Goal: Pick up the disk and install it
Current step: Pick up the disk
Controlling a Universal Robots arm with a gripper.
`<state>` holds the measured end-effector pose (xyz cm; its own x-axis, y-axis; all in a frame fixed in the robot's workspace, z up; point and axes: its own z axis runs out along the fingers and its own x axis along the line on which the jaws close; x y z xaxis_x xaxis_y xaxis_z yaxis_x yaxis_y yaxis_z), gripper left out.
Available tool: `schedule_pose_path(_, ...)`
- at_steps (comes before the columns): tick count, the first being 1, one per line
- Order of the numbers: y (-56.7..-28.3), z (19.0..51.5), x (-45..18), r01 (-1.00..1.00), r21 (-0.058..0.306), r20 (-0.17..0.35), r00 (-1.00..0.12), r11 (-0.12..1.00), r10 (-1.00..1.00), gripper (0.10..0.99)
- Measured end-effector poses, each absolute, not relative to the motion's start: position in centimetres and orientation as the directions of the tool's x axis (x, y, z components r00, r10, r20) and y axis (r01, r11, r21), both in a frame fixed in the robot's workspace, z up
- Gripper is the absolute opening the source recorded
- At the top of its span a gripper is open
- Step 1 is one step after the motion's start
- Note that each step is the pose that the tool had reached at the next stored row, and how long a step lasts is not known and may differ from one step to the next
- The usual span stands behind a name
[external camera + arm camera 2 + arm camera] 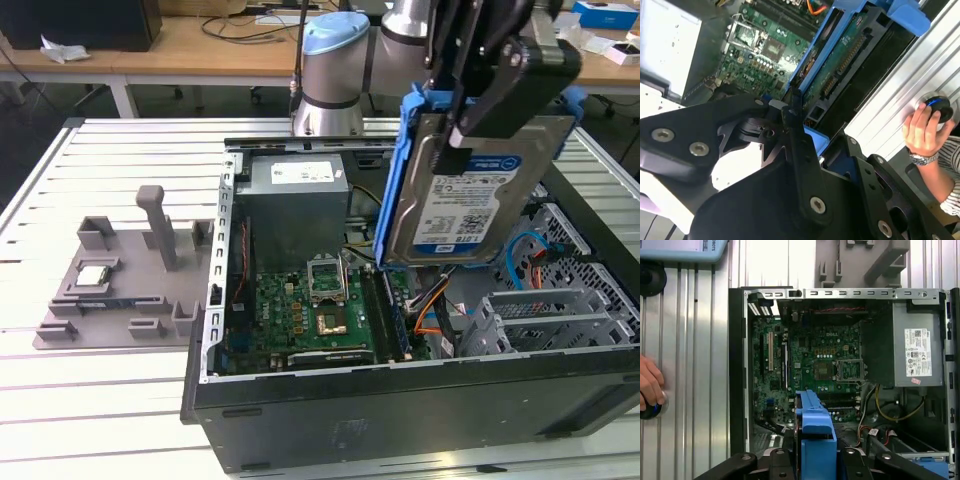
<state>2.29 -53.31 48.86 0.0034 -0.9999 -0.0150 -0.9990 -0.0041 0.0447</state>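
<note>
The robot's black hand [465, 125] is pinched shut on the flat rectangular silver disk with blue plastic carrier rails [465, 200], gripping it by its upper edge. The disk hangs directly below the hand and stands on edge. Its long axis runs up and down with a slight tilt, and its white-and-blue barcode label faces the exterior view. There is print on that label, but I leave it unread. In the first wrist view the blue rail end [815, 432] sits between the hand's two black fingers [782, 462] and points down into the machine.

Beneath it lies the open black desktop computer case [400, 420], with its green motherboard [300, 310] exposed. The disk is held in the air above the case interior, clear of the board. It is closer to the perforated grey metal drive cage [560, 315] on the exterior view's right, which lies below it and to that side.

Further back in the case, the grey box-shaped power supply [300, 185] carries a white printed sticker [916, 357].

Outside the case, on the white slatted metal worktop [100, 410], a grey plastic parts fixture [120, 290] holds a small square silver chip [95, 275]. At the worktop's edge, a person's fingers [920, 125] rest on a round black-and-blue button [938, 106].
</note>
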Motion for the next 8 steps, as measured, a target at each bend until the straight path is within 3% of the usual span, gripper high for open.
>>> schedule_pose_path(8,-56.0,48.7,3.5,-0.999,0.046,-0.015,0.004,-0.004,-1.0,0.369)
